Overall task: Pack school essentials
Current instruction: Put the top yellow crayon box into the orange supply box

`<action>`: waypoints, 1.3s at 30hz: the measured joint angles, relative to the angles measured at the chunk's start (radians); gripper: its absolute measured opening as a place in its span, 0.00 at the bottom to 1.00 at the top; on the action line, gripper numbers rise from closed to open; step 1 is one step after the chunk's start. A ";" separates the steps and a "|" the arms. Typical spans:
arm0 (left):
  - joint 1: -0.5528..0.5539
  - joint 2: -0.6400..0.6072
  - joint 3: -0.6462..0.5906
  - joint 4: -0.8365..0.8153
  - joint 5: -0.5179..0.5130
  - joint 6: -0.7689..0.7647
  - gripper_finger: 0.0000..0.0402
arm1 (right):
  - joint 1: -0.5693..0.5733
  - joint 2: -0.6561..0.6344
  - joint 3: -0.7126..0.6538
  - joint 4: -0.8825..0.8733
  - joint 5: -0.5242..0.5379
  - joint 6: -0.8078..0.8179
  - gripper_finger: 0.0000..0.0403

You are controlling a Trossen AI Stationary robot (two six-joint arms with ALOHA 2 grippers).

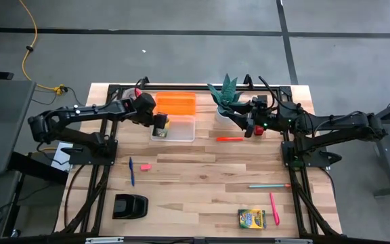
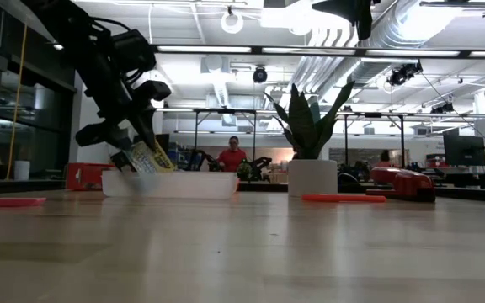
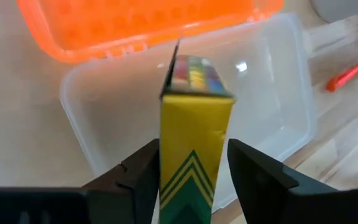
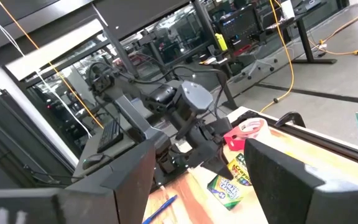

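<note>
clamped on either side of a yellow-and-green cardboard crayon box (image 3: pixel 194 155), the left gripper (image 3: pixel 193 180) is holding it upright over the clear rectangular plastic bin (image 3: pixel 278 118), with the box's lower end dipping past the bin's rim in the low view. the right gripper (image 1: pixel 251 129) is waiting near the far right of the table, its two dark fingers standing apart with nothing between them, as the right wrist view is showing.

going from largest to smallest: the light wooden slatted table (image 1: pixel 202 169) is carrying everything. the orange plastic lid (image 1: pixel 176 103) is lying just behind the clear bin, touching its far edge. the green spiky potted plant in a white pot (image 1: pixel 225 95) is standing to the right of the lid. a black tape dispenser-like block (image 1: pixel 129 205) is sitting near the front left. a second yellow-and-green crayon box (image 1: pixel 252 218) is lying flat near the front right, with a thin pink pen (image 1: pixel 274 208) just beside it. a thin teal pen (image 1: pixel 268 186) is lying farther back on the right, a thin orange-red marker (image 1: pixel 229 139) is resting near the right gripper, and a thin blue pen (image 1: pixel 132 171) is lying at left. the tiny pink eraser (image 1: pixel 145 167) is sitting just beside the blue pen.
</note>
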 joint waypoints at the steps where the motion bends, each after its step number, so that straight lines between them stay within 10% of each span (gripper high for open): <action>1: 0.010 -0.004 0.013 -0.016 -0.001 0.016 0.43 | 0.000 0.000 0.000 0.000 0.000 0.000 0.60; 22: 0.073 -0.009 0.296 -0.281 -0.005 0.384 0.41 | 0.000 0.000 0.000 0.000 0.000 0.000 0.60; 31: -0.042 -0.009 0.206 -0.460 -0.149 0.384 0.03 | 0.000 0.002 0.000 -0.001 0.001 0.000 0.60; 39: -0.049 -0.003 0.116 -0.331 -0.171 0.319 0.01 | 0.000 0.002 0.000 -0.005 0.001 0.000 0.60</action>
